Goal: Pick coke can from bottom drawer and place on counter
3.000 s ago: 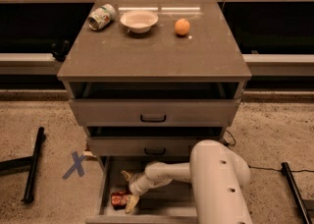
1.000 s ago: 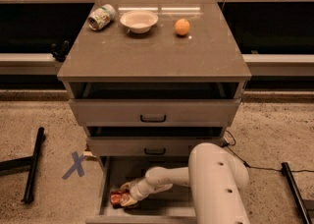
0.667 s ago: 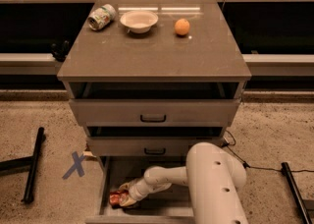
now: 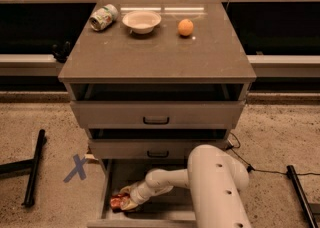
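Note:
The coke can (image 4: 117,201), red and small, lies on the floor of the open bottom drawer (image 4: 145,216), near its left front corner. My gripper (image 4: 125,198) reaches down into the drawer from the white arm at the lower right and sits right at the can, partly covering it. The counter (image 4: 155,52) is the grey-brown slab top of the cabinet, above the two upper drawers.
On the counter's far edge lie a green-and-white can (image 4: 103,17) on its side, a white bowl (image 4: 142,21) and an orange (image 4: 185,27). The two upper drawers stand slightly open. A blue X (image 4: 76,168) marks the floor at left, beside a black stand leg (image 4: 33,174).
The gripper has moved down and left in the drawer onto the can. Over the last second it has barely shifted.

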You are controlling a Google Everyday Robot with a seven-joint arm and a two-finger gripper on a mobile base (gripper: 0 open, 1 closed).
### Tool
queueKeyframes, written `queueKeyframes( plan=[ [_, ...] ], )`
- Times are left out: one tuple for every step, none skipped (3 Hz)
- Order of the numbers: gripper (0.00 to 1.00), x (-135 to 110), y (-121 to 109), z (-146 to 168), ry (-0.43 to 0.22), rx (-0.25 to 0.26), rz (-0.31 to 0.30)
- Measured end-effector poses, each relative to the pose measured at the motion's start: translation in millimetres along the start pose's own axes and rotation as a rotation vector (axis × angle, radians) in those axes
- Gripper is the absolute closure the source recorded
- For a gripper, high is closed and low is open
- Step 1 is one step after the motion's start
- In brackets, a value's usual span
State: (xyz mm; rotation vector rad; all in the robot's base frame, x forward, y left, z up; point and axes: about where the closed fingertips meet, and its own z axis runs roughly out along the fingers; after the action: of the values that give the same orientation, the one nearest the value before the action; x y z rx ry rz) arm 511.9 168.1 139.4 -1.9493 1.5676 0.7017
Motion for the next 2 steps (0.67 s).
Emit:
queueKeyframes(
  plan=[
    [1.0,-11.7,-3.1,-25.3,-0.043,0.001,-0.033],
    [1.0,-38.6,-6.3,-87.9,-0.123,0.039,-0.113]
  ],
)
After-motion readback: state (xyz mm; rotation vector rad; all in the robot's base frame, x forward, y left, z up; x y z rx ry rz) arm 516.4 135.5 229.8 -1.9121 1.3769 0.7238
